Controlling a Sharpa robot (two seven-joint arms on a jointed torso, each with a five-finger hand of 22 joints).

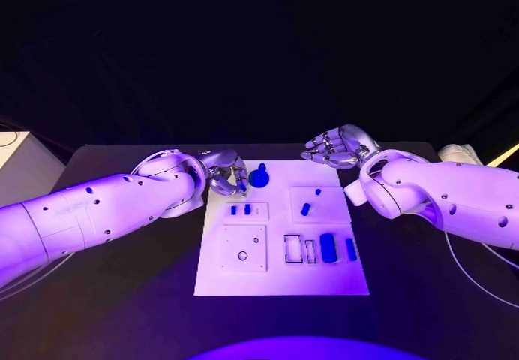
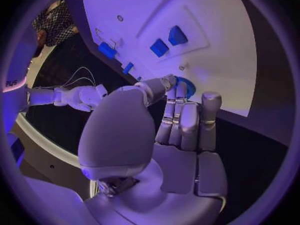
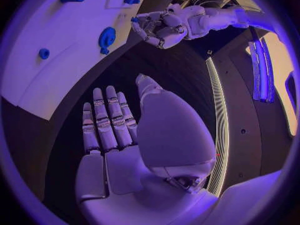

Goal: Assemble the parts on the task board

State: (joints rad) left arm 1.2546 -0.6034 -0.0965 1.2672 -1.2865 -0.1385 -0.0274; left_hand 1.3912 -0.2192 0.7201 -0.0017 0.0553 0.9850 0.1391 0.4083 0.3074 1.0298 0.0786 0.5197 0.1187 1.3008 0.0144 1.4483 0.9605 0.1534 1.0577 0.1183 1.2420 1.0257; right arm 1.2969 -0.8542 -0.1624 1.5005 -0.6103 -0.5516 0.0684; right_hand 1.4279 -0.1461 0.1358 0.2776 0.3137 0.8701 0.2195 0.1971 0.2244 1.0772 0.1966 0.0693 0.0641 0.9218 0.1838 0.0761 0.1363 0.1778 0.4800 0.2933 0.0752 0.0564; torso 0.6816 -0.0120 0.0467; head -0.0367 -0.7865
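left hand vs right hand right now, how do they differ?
The left hand sits at the far left corner of the task board, fingers pinching a small blue piece beside the round blue part; the right hand hangs past the board's far edge, touching nothing. The left hand's fingers hold the small piece; the right hand's fingers are spread, holding nothing. Both are silver, on white arms.

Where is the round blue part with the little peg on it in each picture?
Head view: the round blue part with a peg sits at the far edge of the white task board, right beside the left hand.
Left wrist view: it peeks out just behind the left hand's fingertips.
Right wrist view: it lies near the board's edge, beside the left hand.
Shared landmark: the left hand.
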